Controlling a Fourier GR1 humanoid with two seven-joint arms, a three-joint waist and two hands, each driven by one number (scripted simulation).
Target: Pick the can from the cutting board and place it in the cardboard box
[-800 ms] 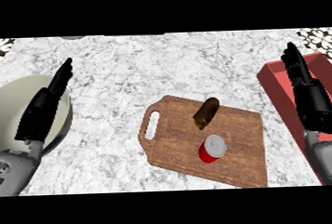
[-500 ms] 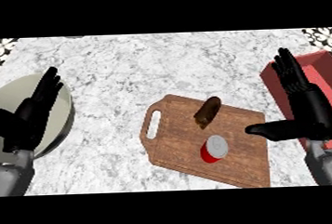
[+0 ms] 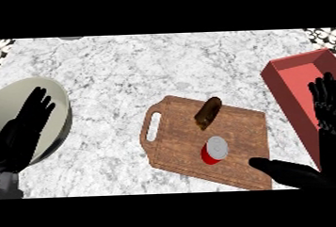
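A red can [image 3: 214, 150] with a silver top stands on the wooden cutting board [image 3: 179, 148], near its front edge. The red-walled cardboard box [image 3: 289, 90] lies at the right edge of the counter. My right hand [image 3: 325, 143] is open over the box's near end, fingers up, its thumb [image 3: 277, 169] stretched left across the board's front right corner, a short way right of the can and apart from it. My left hand [image 3: 22, 132] rests open at the far left, fingers up.
A brown elongated object [image 3: 208, 112] lies on the board behind the can. A pale round plate [image 3: 56, 117] sits at the left, partly behind my left hand. Marble counter stretches between the plate and the board.
Both hands have turned palm-on and spread open. The right hand has lowered, its thumb now reaching toward the can. The can and board have not moved.
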